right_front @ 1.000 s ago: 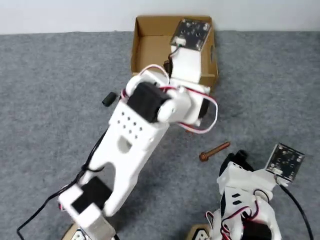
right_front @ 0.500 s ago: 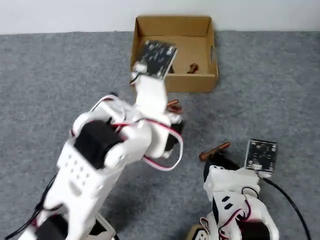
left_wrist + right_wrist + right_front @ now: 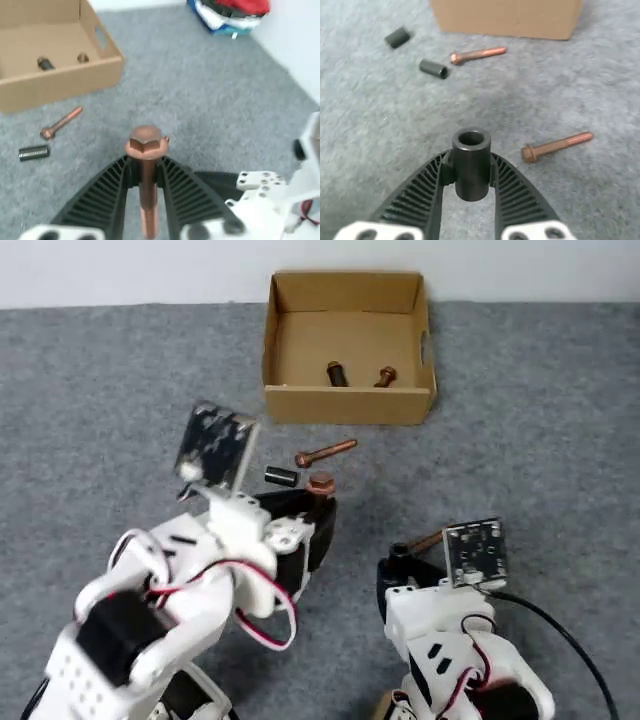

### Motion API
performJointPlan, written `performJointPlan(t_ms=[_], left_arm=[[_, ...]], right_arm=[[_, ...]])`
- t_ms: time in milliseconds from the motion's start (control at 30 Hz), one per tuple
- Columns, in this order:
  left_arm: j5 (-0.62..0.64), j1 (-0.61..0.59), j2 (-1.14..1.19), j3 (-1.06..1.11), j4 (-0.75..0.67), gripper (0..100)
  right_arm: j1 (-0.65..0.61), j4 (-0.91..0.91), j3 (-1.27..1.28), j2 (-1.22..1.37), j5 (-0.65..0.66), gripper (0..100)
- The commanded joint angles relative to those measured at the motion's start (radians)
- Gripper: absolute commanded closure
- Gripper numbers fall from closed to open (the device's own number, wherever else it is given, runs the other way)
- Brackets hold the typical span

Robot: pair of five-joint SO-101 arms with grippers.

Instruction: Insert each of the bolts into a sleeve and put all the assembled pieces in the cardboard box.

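Grey carpet (image 3: 560,420) scene: left arm (image 3: 235,540) has swung back off the cardboard box (image 3: 345,406) to lower left, left gripper (image 3: 145,165) pinching a bolt (image 3: 145,147), right gripper (image 3: 471,162) clamped on a sleeve (image 3: 471,172) (two pieces (image 3: 337,373) boxed already), so mating's probably next.

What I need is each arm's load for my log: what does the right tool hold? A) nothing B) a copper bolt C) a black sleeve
C: the right wrist view shows a black sleeve clamped in the right tool; the copper bolt sits in the left tool.
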Motion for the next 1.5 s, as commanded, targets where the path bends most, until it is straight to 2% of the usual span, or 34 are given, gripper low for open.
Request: performJointPlan(t_ms=[0, 67, 200, 333, 600, 800, 967, 1233, 1467], left_arm=[[0.028, -0.025, -0.127, 0.084, -0.140, 100], [0.075, -0.068, -0.196, 0.148, -0.252, 100], [0.083, -0.133, -0.328, 0.288, -0.396, 100], [0.087, -0.143, -0.440, 0.394, -0.437, 100], [0.124, -0.135, -0.549, 0.501, -0.491, 100], [0.173, -0.091, -0.551, 0.527, -0.493, 100], [0.172, -0.060, -0.554, 0.561, -0.488, 100], [0.172, -0.054, -0.554, 0.607, -0.485, 100], [0.170, -0.014, -0.555, 0.607, -0.348, 100]], right_arm=[[-0.067, -0.022, -0.063, -0.004, 0.012, 99.1], [-0.107, -0.056, -0.063, -0.004, 0.012, 99.1], [-0.214, -0.150, -0.058, 0.001, 0.014, 99.1], [-0.271, -0.203, -0.057, 0.002, 0.064, 99.1], [-0.277, -0.208, -0.057, 0.002, 0.226, 99.1], [-0.378, -0.232, -0.061, 0.002, 0.252, 99.1], [-0.384, -0.292, -0.058, 0.004, 0.302, 99.1], [-0.384, -0.292, -0.064, 0.004, 0.305, 99.1], [-0.384, -0.292, -0.064, 0.002, 0.305, 99.1]])
